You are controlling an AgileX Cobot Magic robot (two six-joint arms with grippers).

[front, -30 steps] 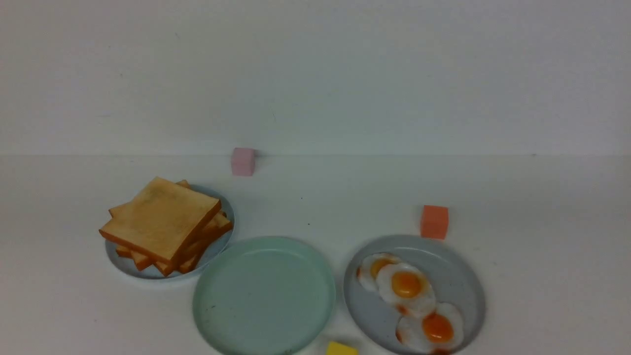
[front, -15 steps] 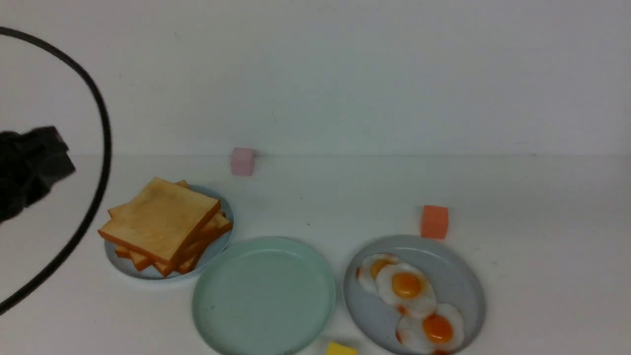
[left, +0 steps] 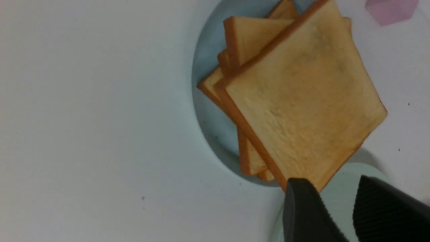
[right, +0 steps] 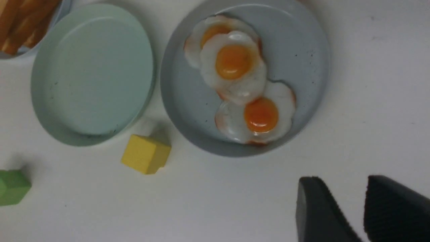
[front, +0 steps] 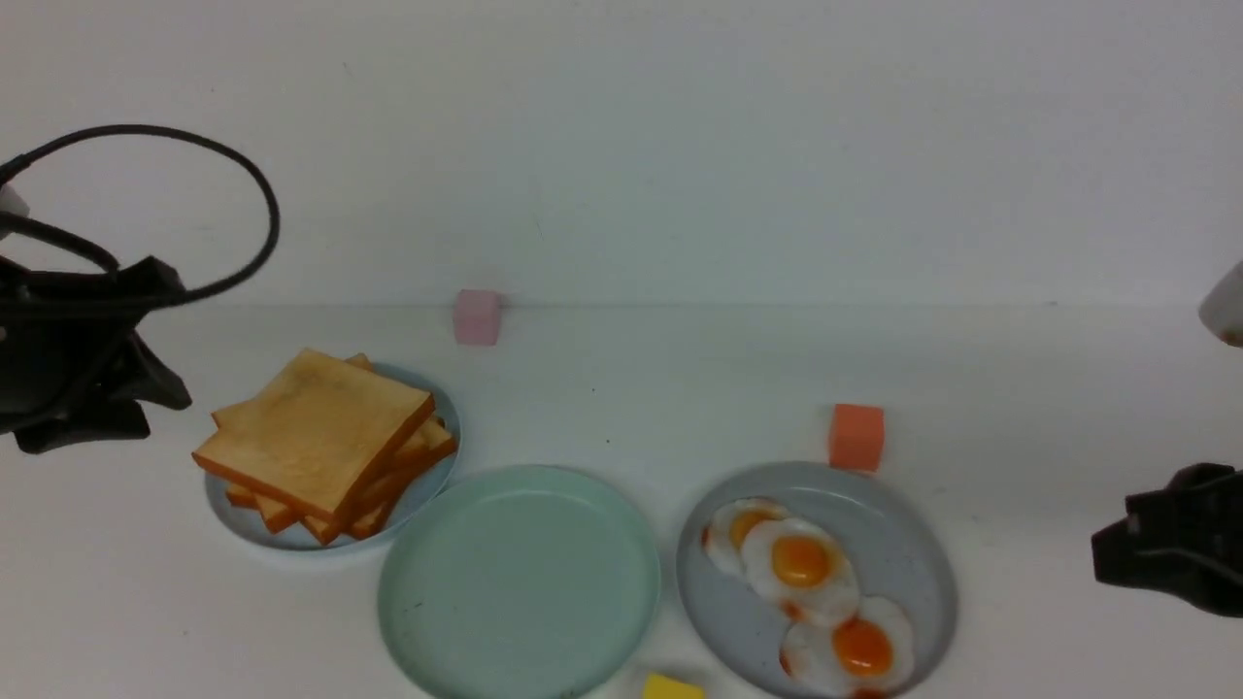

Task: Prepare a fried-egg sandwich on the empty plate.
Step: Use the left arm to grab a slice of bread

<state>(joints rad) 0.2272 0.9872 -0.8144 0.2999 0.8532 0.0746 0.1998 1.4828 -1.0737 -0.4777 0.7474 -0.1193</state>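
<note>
Hovering spread, my left hand [left: 332,188] is beside the golden toast stack [front: 320,437]; my right hand [right: 341,188], also spread, is near three orange-yolked eggs [front: 801,568]. Between them sits the bare mint plate [front: 520,582]. Only my right wrist view shows a green block [right: 13,186].

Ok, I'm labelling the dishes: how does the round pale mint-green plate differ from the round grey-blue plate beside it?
The mint-green plate is bare; the grey-blue plate carries three overlapping white fried eggs. The mint-green plate sits next to the stack of golden-brown toast; the grey-blue plate sits by the orange cube. Both are round, shallow-rimmed and similarly wide.
</note>
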